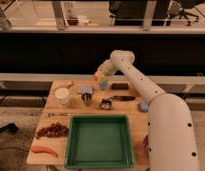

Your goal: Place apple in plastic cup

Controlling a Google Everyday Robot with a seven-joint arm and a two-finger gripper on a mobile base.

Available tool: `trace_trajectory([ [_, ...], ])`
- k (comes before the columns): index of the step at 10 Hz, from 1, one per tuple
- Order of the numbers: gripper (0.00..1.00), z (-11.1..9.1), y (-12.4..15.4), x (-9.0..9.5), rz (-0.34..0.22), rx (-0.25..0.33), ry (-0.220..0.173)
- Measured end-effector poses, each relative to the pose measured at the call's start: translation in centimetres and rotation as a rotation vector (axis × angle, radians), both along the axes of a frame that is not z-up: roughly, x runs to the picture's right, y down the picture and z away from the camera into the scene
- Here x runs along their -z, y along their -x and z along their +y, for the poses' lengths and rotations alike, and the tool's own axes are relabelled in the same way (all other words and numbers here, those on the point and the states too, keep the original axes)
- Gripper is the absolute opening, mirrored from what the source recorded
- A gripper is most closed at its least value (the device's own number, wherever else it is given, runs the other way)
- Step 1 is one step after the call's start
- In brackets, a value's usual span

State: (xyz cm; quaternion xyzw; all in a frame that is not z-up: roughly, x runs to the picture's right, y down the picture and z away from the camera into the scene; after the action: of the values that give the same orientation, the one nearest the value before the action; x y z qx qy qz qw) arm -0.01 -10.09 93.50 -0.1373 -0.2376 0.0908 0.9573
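Observation:
My gripper (100,76) hangs over the far middle of the wooden table (138,120), at the end of the white arm that reaches in from the right. It is shut, with a small orange-yellow tip, and does not hold the apple. The plastic cup (103,85), pale blue and upright, stands just to the right of the gripper. The gripper's tip is just above the cup's rim, and the gripper hides the cup's top.
A white round cup (62,95) and a small metal cup (87,99) stand left of the plastic cup. A green tray (99,141) fills the near middle. Dark small items (120,86) lie to the right. A dark cluster (52,130) and an orange carrot-like thing (44,150) lie front left.

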Motion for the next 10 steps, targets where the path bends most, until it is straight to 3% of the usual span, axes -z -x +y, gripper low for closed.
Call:
trace_trajectory([
  [8, 0.0, -0.4, -0.9, 0.0, -0.027, -0.049, 0.004],
  [10, 0.0, -0.6, -1.4, -0.1, -0.027, -0.071, 0.02],
])
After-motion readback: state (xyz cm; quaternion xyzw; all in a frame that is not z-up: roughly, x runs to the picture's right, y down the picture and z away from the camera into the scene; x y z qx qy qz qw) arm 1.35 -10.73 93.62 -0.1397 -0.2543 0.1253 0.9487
